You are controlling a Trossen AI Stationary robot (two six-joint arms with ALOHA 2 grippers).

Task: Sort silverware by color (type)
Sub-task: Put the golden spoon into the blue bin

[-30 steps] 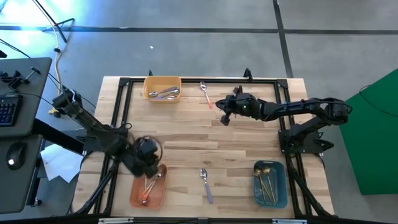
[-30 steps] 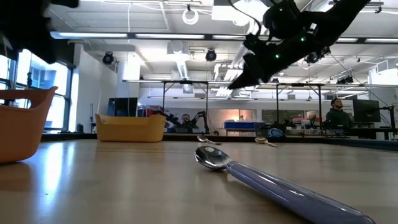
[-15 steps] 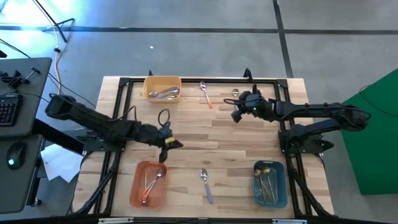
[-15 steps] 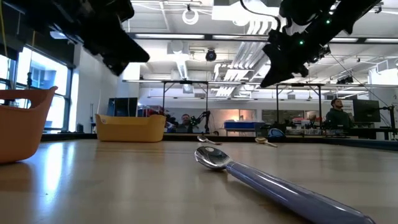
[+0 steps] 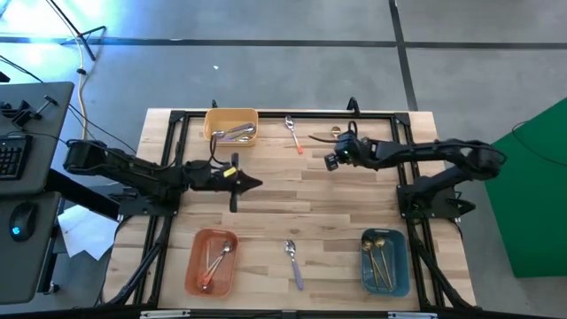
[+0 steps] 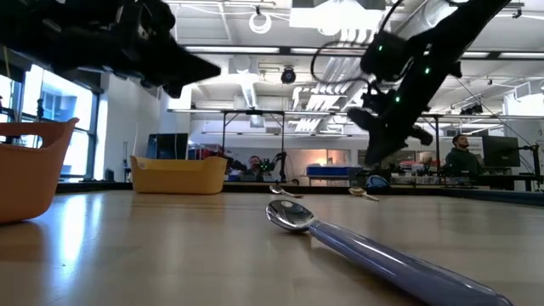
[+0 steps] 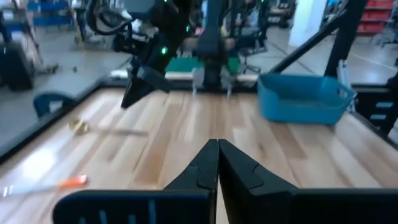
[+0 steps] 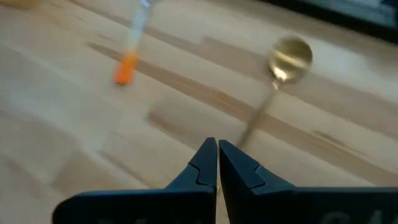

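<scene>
My left gripper is shut and holds nothing; it points level toward the table's right edge, above the middle left of the table. My right gripper is shut too and slants down above the board, just on the near side of a gold spoon that lies flat near the far edge. An orange-handled spoon lies left of the gold one. A lavender-handled spoon lies at the near edge, bowl toward the far side.
A yellow bin at the far left holds spoons. An orange bin at the near left holds spoons, and a blue bin at the near right holds gold ones. A black frame runs round the board.
My left gripper has swung from above the orange bin toward the table's middle and far side, and has levelled out to point at the right edge. My right gripper has rolled, tipped downward and sunk a little beside the gold spoon. The spoons on the table have not moved.
</scene>
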